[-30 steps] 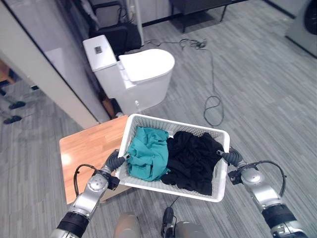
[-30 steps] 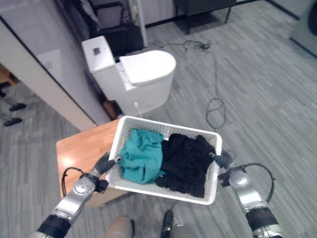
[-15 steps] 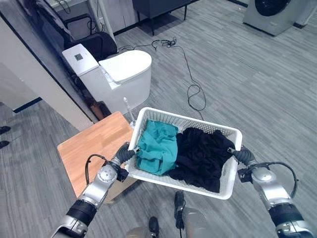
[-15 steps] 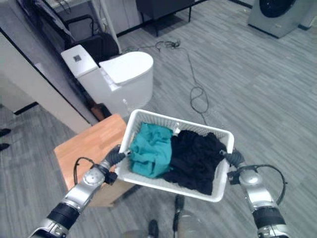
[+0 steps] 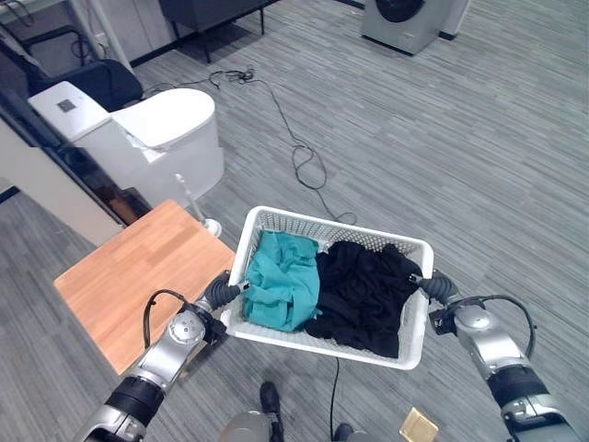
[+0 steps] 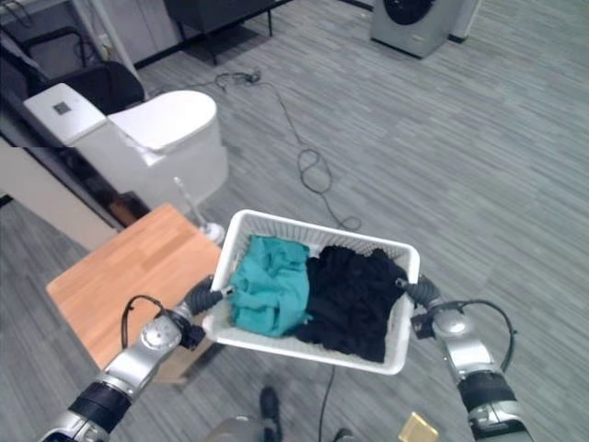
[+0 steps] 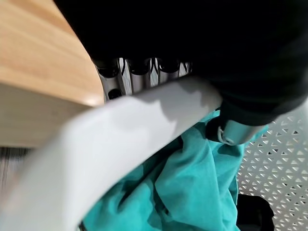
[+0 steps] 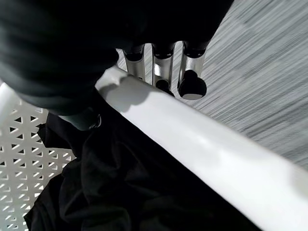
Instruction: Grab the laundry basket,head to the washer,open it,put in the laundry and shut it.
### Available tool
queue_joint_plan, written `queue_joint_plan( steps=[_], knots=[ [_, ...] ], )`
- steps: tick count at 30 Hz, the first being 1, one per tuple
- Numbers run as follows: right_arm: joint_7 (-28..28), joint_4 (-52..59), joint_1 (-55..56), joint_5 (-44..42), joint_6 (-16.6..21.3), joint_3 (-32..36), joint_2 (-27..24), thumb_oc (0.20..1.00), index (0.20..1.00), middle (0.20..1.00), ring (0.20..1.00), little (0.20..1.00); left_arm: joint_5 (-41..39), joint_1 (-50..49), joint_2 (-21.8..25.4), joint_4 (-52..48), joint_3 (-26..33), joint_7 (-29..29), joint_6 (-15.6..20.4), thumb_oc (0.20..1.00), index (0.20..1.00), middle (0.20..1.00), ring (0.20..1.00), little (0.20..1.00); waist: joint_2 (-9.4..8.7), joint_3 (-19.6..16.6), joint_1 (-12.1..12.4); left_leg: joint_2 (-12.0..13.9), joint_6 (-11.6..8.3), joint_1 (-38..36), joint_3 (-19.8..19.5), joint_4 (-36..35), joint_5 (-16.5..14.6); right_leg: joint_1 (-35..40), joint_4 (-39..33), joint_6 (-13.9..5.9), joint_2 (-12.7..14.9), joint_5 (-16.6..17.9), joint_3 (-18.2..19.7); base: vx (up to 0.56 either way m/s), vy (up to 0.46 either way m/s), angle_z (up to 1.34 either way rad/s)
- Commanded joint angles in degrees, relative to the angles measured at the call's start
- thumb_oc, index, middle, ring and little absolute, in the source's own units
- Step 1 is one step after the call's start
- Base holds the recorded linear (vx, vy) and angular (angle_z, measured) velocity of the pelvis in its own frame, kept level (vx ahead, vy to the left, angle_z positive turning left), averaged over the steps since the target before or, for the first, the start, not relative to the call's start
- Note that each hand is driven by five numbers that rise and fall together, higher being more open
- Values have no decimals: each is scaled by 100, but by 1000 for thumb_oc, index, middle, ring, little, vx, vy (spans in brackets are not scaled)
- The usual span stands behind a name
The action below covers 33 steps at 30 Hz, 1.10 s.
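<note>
head eyes: high, looking down; wrists: very close along fingers; shared: laundry basket (image 5: 416, 324) rim

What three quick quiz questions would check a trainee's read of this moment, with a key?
1. True or false: both hands grip the laundry basket by its rim.
2. Which garment lies nearer the left hand: A) teal garment B) black clothes?
3. Fill in: the washer stands far across the ____ from the robot.

Key: 1 true, the right hand holds the opposite rim; 2 A; 3 floor.
</note>
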<state>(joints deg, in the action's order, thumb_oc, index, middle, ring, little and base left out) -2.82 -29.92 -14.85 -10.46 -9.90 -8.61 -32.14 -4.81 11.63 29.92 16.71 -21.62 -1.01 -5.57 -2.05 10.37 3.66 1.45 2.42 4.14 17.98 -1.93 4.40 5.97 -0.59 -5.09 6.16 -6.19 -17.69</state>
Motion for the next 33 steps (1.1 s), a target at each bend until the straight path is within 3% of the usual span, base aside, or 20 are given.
queue_joint_plan(
  steps=[1, 6, 8, 10, 12, 13, 14, 15, 17, 18, 21, 23, 25, 26, 28, 29, 30, 31, 32, 33],
  knots=[
    [434, -156, -320, -291, 217, 754, -1062, 200, 200, 200, 200, 200, -238, 583, 415, 421, 785, 346, 228, 200, 200, 200, 200, 200, -7, -170, 92, 34, -194, -50, -471, 152, -482, -268, 122, -62, -52, 44, 70, -112, -342, 17],
    [513, 74, -290, -519, 337, 666, -1101, 200, 200, 200, 200, 200, -270, 1291, 392, 589, 407, 377, 246, 200, 200, 200, 200, 200, -103, 33, -61, 476, -477, 224, -534, 677, -384, -158, 0, 167, -341, -44, -44, -66, -250, 19],
    [527, 89, -416, -608, 362, 446, -1109, 200, 200, 200, 200, 200, -305, 1598, 387, 698, 298, 444, 234, 200, 200, 200, 200, 200, -155, 200, -53, 826, -579, 389, -597, 1539, -600, 74, -70, 297, -532, -189, 94, 58, -267, 1],
    [523, 167, -537, -633, 368, 240, -1072, 200, 200, 200, 200, 200, -364, 1739, 316, 822, 243, 507, 243, 200, 200, 200, 200, 200, -159, 280, -13, 855, -495, 554, -686, 2060, -625, 185, -143, 351, -595, -196, 184, 85, -228, -14],
    [467, 307, -558, -644, 328, 137, -1068, 200, 200, 200, 200, 200, -423, 1799, 296, 907, 217, 535, 266, 200, 200, 200, 200, 200, -157, 342, 55, 569, -438, 834, -902, 2161, -705, 226, -174, 389, -617, -222, 256, 36, -117, -23],
    [468, 316, -559, -644, 324, 145, -1069, 200, 200, 200, 200, 200, -423, 1808, 296, 910, 216, 537, 270, 200, 200, 200, 200, 200, -165, 352, 45, 571, -375, 894, -835, 2148, -575, 163, -166, 409, -600, -162, 189, 4, -58, -20],
    [458, 391, -553, -677, 341, 102, -1044, 200, 200, 200, 200, 200, -432, 1804, 298, 925, 232, 541, 285, 200, 200, 200, 200, 200, -174, 366, 135, 241, -326, 1177, -1005, 2126, -597, 195, -171, 399, -642, -166, 235, 47, -52, -16],
    [417, 461, -560, -702, 354, 56, -991, 200, 200, 200, 200, 200, -426, 1753, 349, 894, 279, 537, 289, 200, 200, 200, 200, 200, -166, 356, 214, -12, -292, 1292, -1154, 1904, -539, 222, -161, 380, -707, -179, 297, 175, -75, 0],
    [418, 471, -711, -815, 421, -138, -775, 200, 200, 200, 200, 200, -430, 1677, 363, 864, 256, 518, 276, 200, 200, 200, 200, 200, -145, 288, 407, -185, -389, 1541, -1148, 1260, -262, 389, -144, 343, -863, -335, 382, 352, -72, -26],
    [432, 440, -808, -814, 437, -238, -682, 200, 200, 200, 200, 200, -439, 1644, 368, 858, 262, 508, 267, 200, 200, 200, 200, 200, -126, 253, 459, -170, -346, 1594, -1011, 969, -81, 384, -128, 357, -921, -335, 387, 423, -44, -56],
    [435, 401, -987, -854, 465, -436, -396, 200, 200, 200, 200, 200, -481, 1524, 409, 847, 314, 493, 271, 200, 200, 200, 200, 200, -177, 197, 587, -156, -361, 1701, -607, 518, -96, 598, -43, 322, -962, -510, 533, 315, 10, -59],
    [377, 519, -972, -848, 424, -547, -172, 200, 200, 200, 200, 200, -491, 1384, 502, 801, 448, 496, 253, 200, 200, 200, 200, 200, -230, 90, 671, -75, -264, 1581, -179, 504, -118, 747, 78, 297, -994, -643, 621, 561, 52, -40],
    [339, 603, -912, -800, 410, -593, -25, 200, 200, 200, 200, 200, -446, 1290, 572, 751, 511, 488, 244, 200, 200, 200, 200, 200, -317, 4, 709, -73, -192, 1457, -76, 496, -13, 774, 253, 261, -966, -656, 670, 496, 79, -42],
    [258, 710, -826, -711, 405, -613, 109, 200, 200, 200, 200, 200, -453, 1128, 661, 697, 599, 471, 261, 200, 200, 200, 200, 200, -470, -130, 782, -186, -32, 1334, -96, 674, -106, 706, 862, 19, -803, -444, 687, 576, 167, -42],
    [153, 697, -760, -649, 384, -602, 228, 200, 200, 200, 200, 200, -478, 968, 687, 663, 674, 461, 271, 200, 200, 200, 200, 200, -542, -154, 810, -391, 194, 1079, -101, 818, -392, 354, 1987, -658, -465, 515, 626, 511, 188, -25],
    [152, 701, -757, -647, 382, -602, 232, 200, 200, 200, 200, 200, -478, 961, 691, 657, 678, 460, 269, 200, 200, 200, 200, 200, -549, -157, 811, -401, 205, 1081, -95, 820, -402, 337, 2020, -673, -451, 499, 633, 445, 170, -36],
    [105, 767, -706, -560, 319, -557, 320, 200, 200, 200, 200, 200, -430, 948, 650, 600, 657, 481, 236, 200, 200, 200, 200, 200, -463, -138, 682, -505, 399, 731, -144, 836, -623, 19, 3277, -991, -213, 1321, 584, 463, 162, -20],
    [101, 822, -681, -510, 316, -558, 329, 200, 200, 200, 200, 200, -445, 935, 636, 598, 651, 514, 227, 200, 200, 200, 200, 200, -384, -106, 585, -541, 496, 576, -253, 838, -724, -219, 3896, -991, -202, 1519, 676, 457, 158, 19],
    [101, 827, -680, -507, 313, -561, 326, 200, 200, 200, 200, 200, -445, 933, 632, 598, 655, 515, 227, 200, 200, 200, 200, 200, -388, -111, 581, -552, 507, 589, -250, 842, -731, -249, 3941, -991, -188, 1500, 679, 407, 115, 55],
    [85, 963, -586, -456, 328, -454, 347, 200, 200, 200, 200, 200, -396, 1010, 607, 652, 640, 551, 215, 200, 200, 200, 200, 200, -159, -65, 398, -485, 601, 243, -421, 695, -697, -850, 4629, -862, -320, 1350, 778, 255, 61, 56]
  ],
)
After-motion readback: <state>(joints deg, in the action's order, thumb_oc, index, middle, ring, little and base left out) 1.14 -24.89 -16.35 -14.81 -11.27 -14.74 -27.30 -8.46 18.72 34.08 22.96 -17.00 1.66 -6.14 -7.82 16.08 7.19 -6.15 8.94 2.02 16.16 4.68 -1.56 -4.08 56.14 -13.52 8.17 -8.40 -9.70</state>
